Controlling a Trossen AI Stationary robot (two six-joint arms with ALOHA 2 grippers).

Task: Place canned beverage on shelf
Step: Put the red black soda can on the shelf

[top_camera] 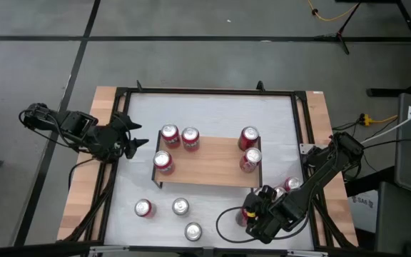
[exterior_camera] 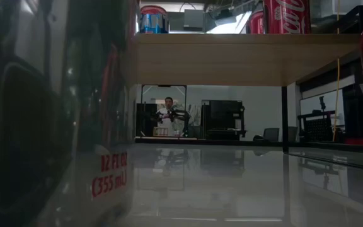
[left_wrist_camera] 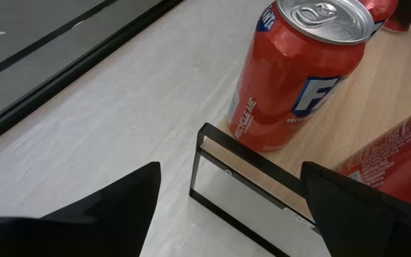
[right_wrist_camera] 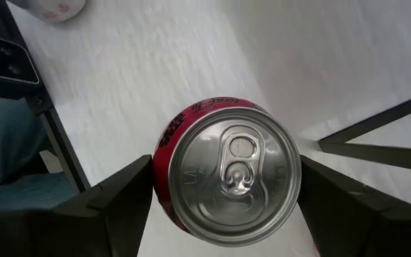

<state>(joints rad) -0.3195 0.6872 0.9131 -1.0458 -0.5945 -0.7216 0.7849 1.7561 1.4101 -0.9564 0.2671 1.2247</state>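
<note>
The shelf (top_camera: 209, 163), a light wooden plank on thin black legs, stands mid-table with several red cans standing on top. My right gripper (top_camera: 250, 214) is near the table's front right, shut on a red can (right_wrist_camera: 227, 185) seen from above. My left gripper (top_camera: 141, 137) is open and empty beside the shelf's left end. In the left wrist view its fingers frame the shelf's corner (left_wrist_camera: 212, 139), where a red can (left_wrist_camera: 295, 71) stands. My right gripper pinches the red can between its two fingers, one on each side of the wall just below the top rim (right_wrist_camera: 164, 175). The fingers come from above, pointing down. The can is upright; I cannot tell whether its base is on the table.
Three loose cans (top_camera: 143, 208), (top_camera: 180, 207), (top_camera: 193, 231) stand near the table's front edge, and two more stand right of the shelf. A black frame (top_camera: 123, 93) borders the white tabletop. In the low view a can (exterior_camera: 55, 126) fills the left side, close to the camera.
</note>
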